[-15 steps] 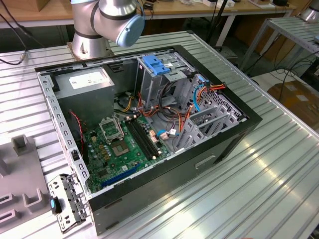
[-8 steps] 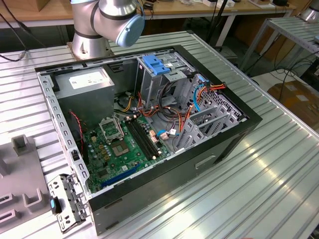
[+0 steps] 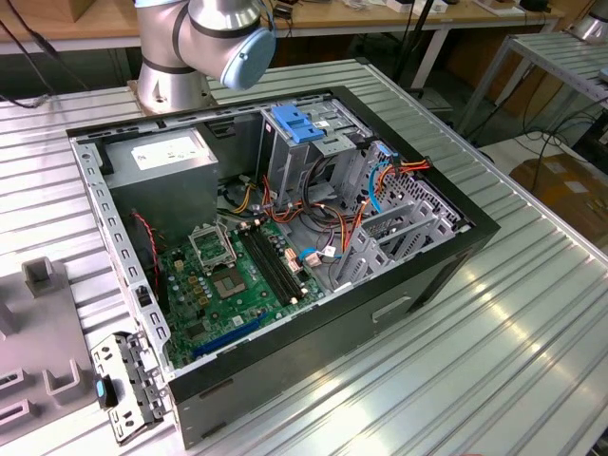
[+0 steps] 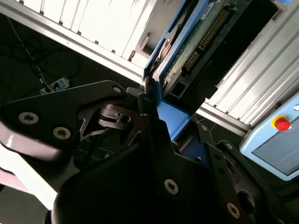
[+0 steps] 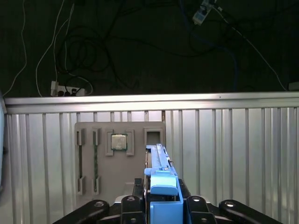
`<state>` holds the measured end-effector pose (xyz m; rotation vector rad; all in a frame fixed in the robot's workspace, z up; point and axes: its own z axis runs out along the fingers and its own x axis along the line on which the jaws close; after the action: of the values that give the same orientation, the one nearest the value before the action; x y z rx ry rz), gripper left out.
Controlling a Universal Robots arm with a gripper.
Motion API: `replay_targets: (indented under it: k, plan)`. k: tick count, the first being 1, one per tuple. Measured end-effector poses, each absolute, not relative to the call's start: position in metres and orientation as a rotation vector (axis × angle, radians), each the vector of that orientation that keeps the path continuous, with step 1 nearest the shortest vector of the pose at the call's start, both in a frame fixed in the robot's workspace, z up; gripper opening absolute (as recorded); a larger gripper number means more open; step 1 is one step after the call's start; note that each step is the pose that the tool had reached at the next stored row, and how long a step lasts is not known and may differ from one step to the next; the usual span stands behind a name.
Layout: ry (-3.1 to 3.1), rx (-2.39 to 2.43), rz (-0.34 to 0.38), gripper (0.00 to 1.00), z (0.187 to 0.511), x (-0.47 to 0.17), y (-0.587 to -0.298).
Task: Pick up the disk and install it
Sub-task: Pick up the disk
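Observation:
My gripper (image 5: 161, 207) is shut on the disk (image 5: 159, 161), which stands on edge between the black fingers (image 5: 133, 203). The blue carrier (image 5: 163, 184) frames the disk. In the second wrist view the disk (image 4: 196, 42) shows its green circuit-board side and a connector row, with the gripper (image 4: 154, 109) clamped on its blue carrier (image 4: 170, 116). The disk hangs in the air above the ribbed metal table (image 5: 224, 154), near a grey fixture plate (image 5: 88, 158). The open computer case (image 3: 456, 266) lies on its side in the exterior view.
The fixture plate holds a square chip (image 5: 118, 142) and several slots. In the case are a green motherboard (image 3: 228, 285), a grey power supply box (image 3: 161, 157), a light-blue latch plate (image 3: 294, 123) and loose cables (image 3: 380, 180). The arm's base (image 3: 180, 57) stands behind the case. A pendant with a red button (image 4: 281, 124) lies beside the table.

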<state>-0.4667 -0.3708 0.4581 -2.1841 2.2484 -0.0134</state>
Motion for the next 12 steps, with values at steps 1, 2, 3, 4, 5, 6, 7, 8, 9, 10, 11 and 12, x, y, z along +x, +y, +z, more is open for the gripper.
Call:
replay_targets:
  k: [1,2,3,4,5,6,7,8,9,10,11,12]
  plan:
    - [2.248,-2.184,-0.013,0.37,0.461,-0.467,-0.371]
    - [2.248,-2.184,-0.013,0.37,0.464,-0.467,-0.371]
    - [2.248,-2.184,-0.013,0.37,0.467,-0.467,-0.371]
    - [2.248,-2.184,-0.013,0.37,0.472,-0.467,-0.371]
    - [2.248,-2.184,-0.013,0.37,0.475,-0.467,-0.371]
    - [2.248,-2.184,-0.013,0.37,0.477,-0.467,-0.371]
    - [2.248,-2.184,-0.013,0.37,0.481,-0.467,-0.371]
    - [2.248,-2.184,-0.013,0.37,0.484,-0.467,-0.371]
    - [2.249,-2.184,-0.013,0.37,0.486,-0.467,-0.371]
    - [2.248,-2.184,-0.013,0.37,0.489,-0.467,-0.371]
    - [2.248,-2.184,-0.013,0.37,0.491,-0.467,-0.371]
    - [2.248,-2.184,-0.013,0.37,0.493,-0.467,-0.371]
